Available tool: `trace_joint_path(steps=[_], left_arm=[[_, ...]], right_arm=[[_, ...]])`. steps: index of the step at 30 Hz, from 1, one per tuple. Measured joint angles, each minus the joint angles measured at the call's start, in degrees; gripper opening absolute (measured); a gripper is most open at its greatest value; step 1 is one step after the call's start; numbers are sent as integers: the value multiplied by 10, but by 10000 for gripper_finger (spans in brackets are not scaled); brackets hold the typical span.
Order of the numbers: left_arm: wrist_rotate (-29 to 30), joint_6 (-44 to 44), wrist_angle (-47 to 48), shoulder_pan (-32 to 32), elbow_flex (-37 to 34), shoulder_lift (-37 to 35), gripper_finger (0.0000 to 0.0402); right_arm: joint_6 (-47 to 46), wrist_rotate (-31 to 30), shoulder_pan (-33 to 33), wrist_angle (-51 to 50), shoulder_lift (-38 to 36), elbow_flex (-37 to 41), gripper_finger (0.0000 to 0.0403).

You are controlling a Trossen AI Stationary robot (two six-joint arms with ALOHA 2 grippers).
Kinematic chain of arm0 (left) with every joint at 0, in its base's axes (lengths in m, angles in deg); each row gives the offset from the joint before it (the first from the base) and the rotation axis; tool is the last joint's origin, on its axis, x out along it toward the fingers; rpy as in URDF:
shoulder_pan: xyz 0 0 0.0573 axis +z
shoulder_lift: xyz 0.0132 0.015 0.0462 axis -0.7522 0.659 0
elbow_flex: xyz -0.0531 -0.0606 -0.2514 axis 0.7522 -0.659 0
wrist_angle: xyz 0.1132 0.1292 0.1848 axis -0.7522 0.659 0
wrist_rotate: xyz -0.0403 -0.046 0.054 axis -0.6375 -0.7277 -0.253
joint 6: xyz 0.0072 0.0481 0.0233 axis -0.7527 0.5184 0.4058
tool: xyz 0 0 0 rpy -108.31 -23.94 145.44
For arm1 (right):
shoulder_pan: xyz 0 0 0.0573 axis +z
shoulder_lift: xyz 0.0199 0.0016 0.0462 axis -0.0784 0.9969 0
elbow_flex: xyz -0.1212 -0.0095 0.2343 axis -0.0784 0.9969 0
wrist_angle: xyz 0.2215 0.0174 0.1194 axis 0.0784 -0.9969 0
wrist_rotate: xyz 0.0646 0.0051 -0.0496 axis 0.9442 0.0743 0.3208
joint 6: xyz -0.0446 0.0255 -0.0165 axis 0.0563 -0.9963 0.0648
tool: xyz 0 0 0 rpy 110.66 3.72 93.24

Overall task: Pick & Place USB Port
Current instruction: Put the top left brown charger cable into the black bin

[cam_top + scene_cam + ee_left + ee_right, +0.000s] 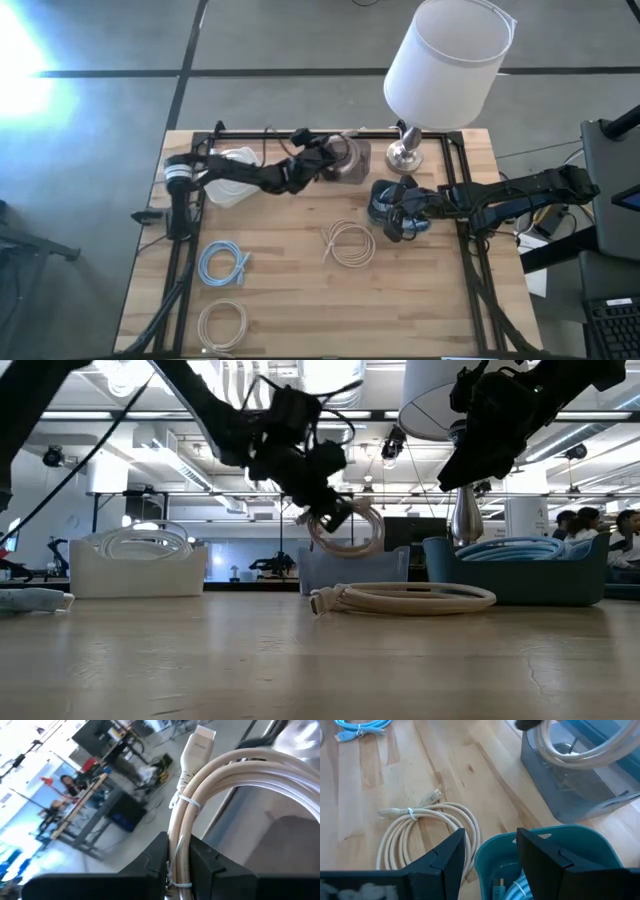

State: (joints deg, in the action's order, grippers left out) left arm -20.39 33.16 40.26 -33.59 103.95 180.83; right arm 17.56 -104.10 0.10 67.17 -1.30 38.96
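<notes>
Above the grey bin (pixel 352 160) at the back of the wooden worktop (pixel 290 260), the left hand (pixel 181 865) is holding a coiled beige USB cable (pixel 235 775). Its fingers are closing tightly on the tied bundle, with the cable's flat connector (pixel 200 740) pointing away from the wrist. In the low view this coil (pixel 348 528) is hanging clear of the worktop, just over the grey bin (pixel 345 572).

The right hand (pixel 487 855) is hovering over the blue bin (pixel 555 850), fingers parted and gripping nothing. Light blue cable (pixel 517 887) is lying inside that bin. In the high view the right hand (pixel 400 215) is sitting right of centre, directly over the blue bin (pixel 383 193).

A second beige coiled cable (pixel 349 243) is lying flat on the worktop near the centre, just beside the blue bin; the right wrist view is showing it (pixel 425 827) tied with a band, connectors pointing outward. A light blue coiled cable (pixel 222 263) is lying toward the left front, and a pale coiled cable (pixel 221 322) is lying nearer the front edge. A white bin (pixel 228 175) holding pale cable is standing at the back left. A table lamp (pixel 445 60) with a white shade is standing at the back right, its metal base (pixel 405 152) between the grey bin and the worktop's corner.
</notes>
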Motion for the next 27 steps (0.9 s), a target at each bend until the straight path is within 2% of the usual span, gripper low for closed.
trace_joint_path(steps=[11,15,19,27], left_arm=[[1,20,3,35,109,117,57],[14,27,55,35,129,135,63],[22,35,92,37,137,138,83],[24,36,98,38,149,132,140]], right_arm=[[0,0,0,0,0,18,171],[0,0,0,-1,0,19,171],[0,0,0,-6,0,20,171],[-6,1,0,-5,0,28,171]])
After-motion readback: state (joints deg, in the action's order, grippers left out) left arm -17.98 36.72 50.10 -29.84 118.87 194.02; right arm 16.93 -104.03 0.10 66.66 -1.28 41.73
